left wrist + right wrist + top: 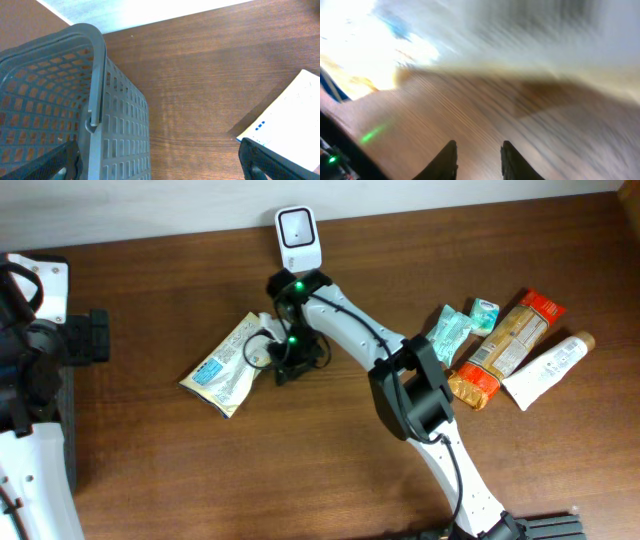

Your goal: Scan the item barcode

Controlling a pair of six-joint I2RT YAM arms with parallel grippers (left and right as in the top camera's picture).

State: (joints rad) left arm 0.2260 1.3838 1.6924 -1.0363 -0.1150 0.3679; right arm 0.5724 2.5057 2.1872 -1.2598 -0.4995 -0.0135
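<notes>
A white and yellow pouch (225,365) lies flat on the wooden table, left of centre. A white scanner (297,235) stands at the table's back edge. My right gripper (283,360) reaches in from the lower right and hovers at the pouch's right edge. The right wrist view is badly blurred; the right gripper (479,150) has its fingers slightly apart, with only wood between them. My left gripper (160,165) is wide open and empty at the far left, above a basket. A corner of the pouch (295,120) shows by its right finger.
A grey plastic basket (60,100) sits under the left arm. At the right of the table lie a teal packet (450,330), an orange snack pack (505,345) and a white tube (548,368).
</notes>
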